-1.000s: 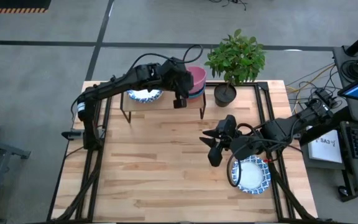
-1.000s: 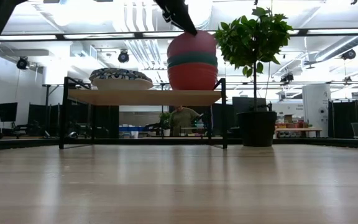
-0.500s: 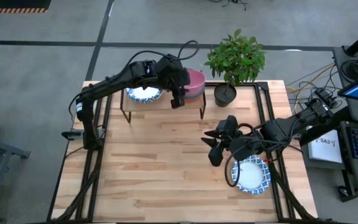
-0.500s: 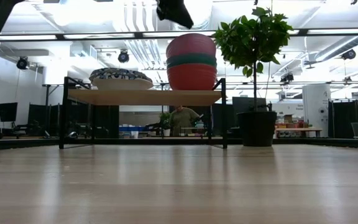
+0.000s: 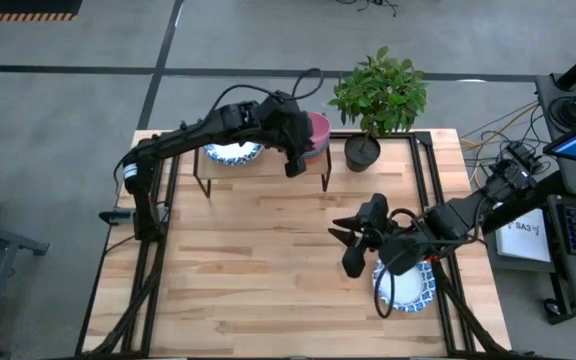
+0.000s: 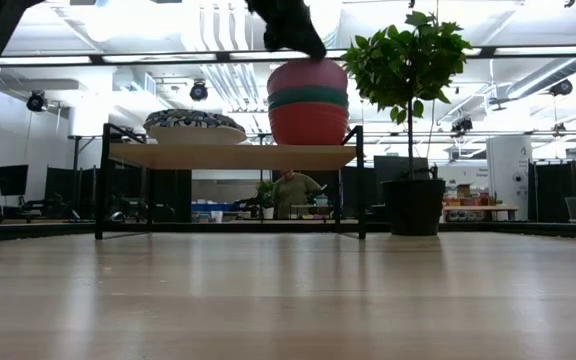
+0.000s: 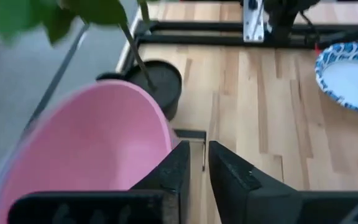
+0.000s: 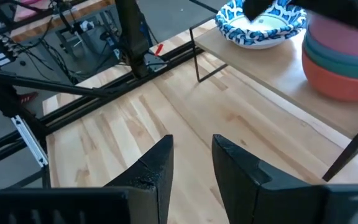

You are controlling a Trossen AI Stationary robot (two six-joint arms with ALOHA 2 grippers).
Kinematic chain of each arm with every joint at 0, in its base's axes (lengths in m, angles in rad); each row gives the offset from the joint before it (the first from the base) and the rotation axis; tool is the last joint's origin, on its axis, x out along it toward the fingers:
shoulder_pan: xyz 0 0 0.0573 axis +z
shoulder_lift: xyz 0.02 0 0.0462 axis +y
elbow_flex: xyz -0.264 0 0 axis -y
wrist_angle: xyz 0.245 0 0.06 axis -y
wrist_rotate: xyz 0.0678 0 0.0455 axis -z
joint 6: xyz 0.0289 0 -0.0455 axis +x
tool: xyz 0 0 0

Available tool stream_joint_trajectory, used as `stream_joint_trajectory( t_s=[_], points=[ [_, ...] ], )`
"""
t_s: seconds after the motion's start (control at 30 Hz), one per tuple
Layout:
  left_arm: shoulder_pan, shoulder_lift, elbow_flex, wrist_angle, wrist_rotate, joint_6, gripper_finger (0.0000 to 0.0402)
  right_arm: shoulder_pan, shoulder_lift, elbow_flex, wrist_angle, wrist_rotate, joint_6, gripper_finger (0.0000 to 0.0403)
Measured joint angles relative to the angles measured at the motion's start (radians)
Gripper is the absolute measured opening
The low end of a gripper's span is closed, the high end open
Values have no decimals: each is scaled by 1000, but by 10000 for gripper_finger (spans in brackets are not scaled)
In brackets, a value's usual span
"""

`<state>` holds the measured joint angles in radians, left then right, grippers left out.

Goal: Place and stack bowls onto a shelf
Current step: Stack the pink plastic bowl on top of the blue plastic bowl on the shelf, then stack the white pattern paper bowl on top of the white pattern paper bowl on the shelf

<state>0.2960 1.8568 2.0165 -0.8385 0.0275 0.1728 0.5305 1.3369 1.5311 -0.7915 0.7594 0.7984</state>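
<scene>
The shelf [image 5: 258, 172] stands at the table's far side. On its left end sit white bowls with blue rims [image 5: 233, 153]. On its right end is a stack with the pink bowl [image 5: 318, 128] on top, then a green [image 6: 309, 97] and a red one [image 6: 309, 124]. My left gripper [image 5: 294, 165] hovers at the pink bowl's near-left rim, its fingers nearly together and empty. My right gripper [image 5: 346, 250] is open and empty above the table's middle right. Beside it, another blue-rimmed bowl [image 5: 413, 290] rests on the table, partly under the right arm. My left gripper stands with the outer side of one finger [image 7: 176, 168] right beside the pink bowl's rim [image 7: 164, 127], coming from above at the rim's near-left side. I cannot tell whether it touches the rim. The bowl sits upright on the stack.
A potted plant [image 5: 362, 152] stands just right of the shelf, its leaves over the shelf's right end. Black frame rails run along the table's left and right edges. Bare wood lies in front of the shelf.
My left gripper rose and drew a little left off the pink bowl, then came back down to its near-left rim. My right gripper has shifted slightly toward the near and right edges. The pink bowl has settled slightly lower on the stack; the other bowls on the shelf stay in place.
</scene>
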Motion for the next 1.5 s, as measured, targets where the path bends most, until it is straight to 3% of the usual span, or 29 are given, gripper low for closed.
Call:
stream_joint_trajectory(
  t_s=[0.2, 0.53, 1.03, 1.3, 1.5],
  points=[
    [1, 0, -58, 37, -2, -26, 28, 6, 0, 0, -21, 12, 30, 96],
    [-4, -14, 41, 7, -2, 0, 27, 6, 0, -2, -20, 28, 33, 97],
    [12, -12, -124, 32, -41, -11, 26, 6, 0, -2, -20, 28, 41, 89],
    [0, -41, 29, -5, -43, -62, 26, 6, 0, -3, -21, 11, 72, 86],
    [-55, -43, 202, -100, -43, -164, 26, 6, 0, -3, -66, -153, 201, 84]
  ],
)
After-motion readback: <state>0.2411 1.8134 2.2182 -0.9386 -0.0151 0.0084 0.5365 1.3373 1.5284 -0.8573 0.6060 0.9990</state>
